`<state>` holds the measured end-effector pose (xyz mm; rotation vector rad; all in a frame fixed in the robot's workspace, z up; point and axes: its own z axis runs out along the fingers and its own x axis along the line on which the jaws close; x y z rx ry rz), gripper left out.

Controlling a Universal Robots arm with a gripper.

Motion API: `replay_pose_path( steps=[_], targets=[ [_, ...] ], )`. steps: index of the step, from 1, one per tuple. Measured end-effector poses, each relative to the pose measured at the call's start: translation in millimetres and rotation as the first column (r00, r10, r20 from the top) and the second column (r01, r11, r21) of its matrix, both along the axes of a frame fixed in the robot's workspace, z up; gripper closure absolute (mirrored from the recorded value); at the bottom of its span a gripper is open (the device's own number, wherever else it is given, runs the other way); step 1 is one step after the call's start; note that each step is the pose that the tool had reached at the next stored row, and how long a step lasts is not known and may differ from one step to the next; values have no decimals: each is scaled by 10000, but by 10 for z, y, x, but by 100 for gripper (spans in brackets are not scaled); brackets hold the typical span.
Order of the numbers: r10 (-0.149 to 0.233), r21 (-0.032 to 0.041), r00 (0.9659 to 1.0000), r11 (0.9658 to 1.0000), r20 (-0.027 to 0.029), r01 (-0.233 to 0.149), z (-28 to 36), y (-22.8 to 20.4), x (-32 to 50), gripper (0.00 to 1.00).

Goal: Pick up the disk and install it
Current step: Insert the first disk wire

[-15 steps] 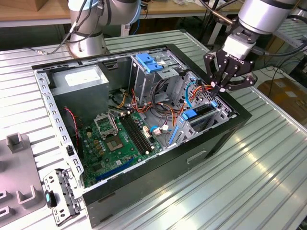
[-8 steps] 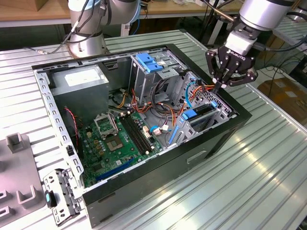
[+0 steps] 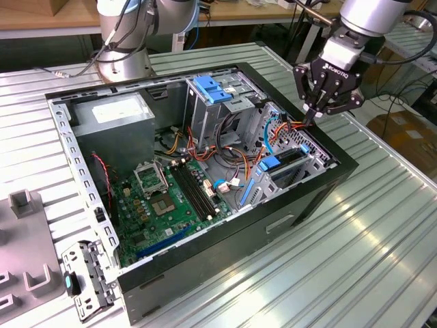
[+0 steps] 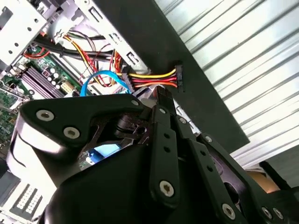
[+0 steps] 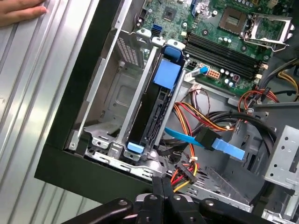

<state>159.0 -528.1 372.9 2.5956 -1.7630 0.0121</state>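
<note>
Ribbed tabletop (image 3: 382, 232), open PC case (image 3: 225, 253): your disk (image 5: 159, 107) already sits edge-up in the drive cage. Gripper (image 3: 309, 121) is pinched closed and empty beside the power connector (image 5: 184, 176), likely there for cabling.

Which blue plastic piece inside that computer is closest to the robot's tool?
The disk with its blue bracket, standing on edge in the bay below the tool. The blue cover atop the drive cage lies farther off.
</note>
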Motion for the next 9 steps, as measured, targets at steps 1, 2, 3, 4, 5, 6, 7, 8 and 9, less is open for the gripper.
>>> replay_pose_path(
  steps=[1, 2, 3, 4, 5, 6, 7, 8, 9],
  targets=[
    [581, -1, 9983, 9983, -6, -581, 4, 0, 5, 89],
    [850, 3, 9964, 9964, -14, -850, 18, -1, 13, 89],
    [875, -2, 9962, 9962, -16, -875, 22, 0, 33, 89],
    [912, 0, 9958, 9958, -22, -912, 22, 0, 66, 89],
    [950, -1, 9955, 9955, -27, -950, 23, 0, 94, 89],
    [1043, -1, 9945, 9945, -31, -1043, 23, 0, 118, 89],
    [1156, 0, 9933, 9933, -33, -1156, 23, 1, 126, 89],
    [1310, 0, 9914, 9914, -34, -1310, 23, 0, 131, 89],
    [1442, 0, 9895, 9895, -35, -1442, 23, 0, 133, 89]
  ],
)
